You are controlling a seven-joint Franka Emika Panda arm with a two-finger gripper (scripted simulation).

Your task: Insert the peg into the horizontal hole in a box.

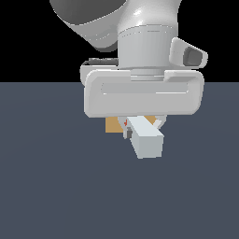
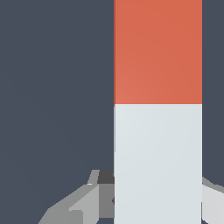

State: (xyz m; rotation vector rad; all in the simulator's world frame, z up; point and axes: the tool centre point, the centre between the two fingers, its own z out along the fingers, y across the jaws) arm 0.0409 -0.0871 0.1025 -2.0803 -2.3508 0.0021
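The long square-section peg point(image 1: 147, 139), half orange-red and half pale grey-white, is being gripped on its pale half by the hand point(image 1: 142, 124), above the dark surface point(image 1: 56, 186). The plain tan box point(image 1: 113, 124) is showing just behind. Transport is judged underway; alignment with the unseen hole is being called for next.

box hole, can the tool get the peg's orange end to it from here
Can't tell. The tool holds the peg by its pale half, but its body hides most of the box and the hole.

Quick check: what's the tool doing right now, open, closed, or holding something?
Tool: closed on the peg, gripping its pale grey-white half.
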